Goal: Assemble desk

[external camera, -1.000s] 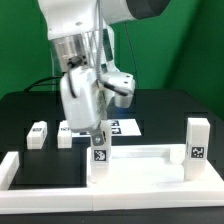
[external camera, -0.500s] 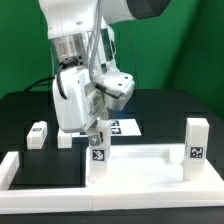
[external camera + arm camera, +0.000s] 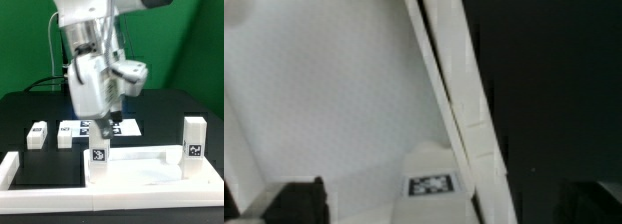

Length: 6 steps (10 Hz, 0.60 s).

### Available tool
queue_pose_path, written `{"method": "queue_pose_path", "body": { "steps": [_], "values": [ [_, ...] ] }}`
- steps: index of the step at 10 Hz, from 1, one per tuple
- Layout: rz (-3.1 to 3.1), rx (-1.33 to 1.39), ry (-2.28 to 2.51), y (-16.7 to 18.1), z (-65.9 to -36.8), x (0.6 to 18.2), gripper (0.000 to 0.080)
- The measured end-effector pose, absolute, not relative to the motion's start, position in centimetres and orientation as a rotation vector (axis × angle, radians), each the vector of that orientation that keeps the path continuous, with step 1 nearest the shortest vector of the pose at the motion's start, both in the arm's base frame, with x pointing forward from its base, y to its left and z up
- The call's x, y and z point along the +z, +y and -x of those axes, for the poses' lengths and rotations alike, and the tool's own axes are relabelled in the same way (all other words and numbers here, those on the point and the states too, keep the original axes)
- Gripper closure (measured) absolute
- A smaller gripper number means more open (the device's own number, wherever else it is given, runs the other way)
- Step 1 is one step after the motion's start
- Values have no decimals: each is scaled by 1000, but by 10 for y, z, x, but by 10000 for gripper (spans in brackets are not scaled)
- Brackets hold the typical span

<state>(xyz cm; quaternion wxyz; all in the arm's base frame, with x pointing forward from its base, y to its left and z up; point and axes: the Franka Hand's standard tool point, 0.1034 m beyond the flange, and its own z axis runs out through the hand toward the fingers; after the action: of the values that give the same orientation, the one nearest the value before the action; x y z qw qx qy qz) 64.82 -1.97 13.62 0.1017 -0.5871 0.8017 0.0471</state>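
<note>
The white desk panel (image 3: 140, 165) lies at the front of the table, and its pale surface fills the left half of the wrist view (image 3: 331, 100). Two tagged legs stand upright on it, one at the exterior view's left (image 3: 100, 160) and one at the right (image 3: 195, 140). Two loose legs (image 3: 38, 134) (image 3: 66, 133) lie on the black table further left. My gripper (image 3: 106, 130) hangs open and empty just above the left upright leg. In the wrist view that leg's tagged side (image 3: 434, 185) shows below the gripper (image 3: 446, 205), with the jaws spread apart and touching nothing.
The marker board (image 3: 125, 127) lies flat behind the gripper. A long white L-shaped border bar (image 3: 10, 170) runs along the front left. The black table (image 3: 170, 105) spreads behind the panel.
The arm has risen and swung to the exterior view's right, lifting the gripper off the left upright leg. The leg stays standing on the panel.
</note>
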Motion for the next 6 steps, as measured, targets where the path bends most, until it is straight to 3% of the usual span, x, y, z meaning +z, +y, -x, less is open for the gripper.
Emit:
{"method": "queue_pose_path", "body": {
  "steps": [1,6],
  "values": [
    [1744,132,2346,-10,-650,144,155],
    [1760,135,2346,-11,-647,136,150]
  ]
}}
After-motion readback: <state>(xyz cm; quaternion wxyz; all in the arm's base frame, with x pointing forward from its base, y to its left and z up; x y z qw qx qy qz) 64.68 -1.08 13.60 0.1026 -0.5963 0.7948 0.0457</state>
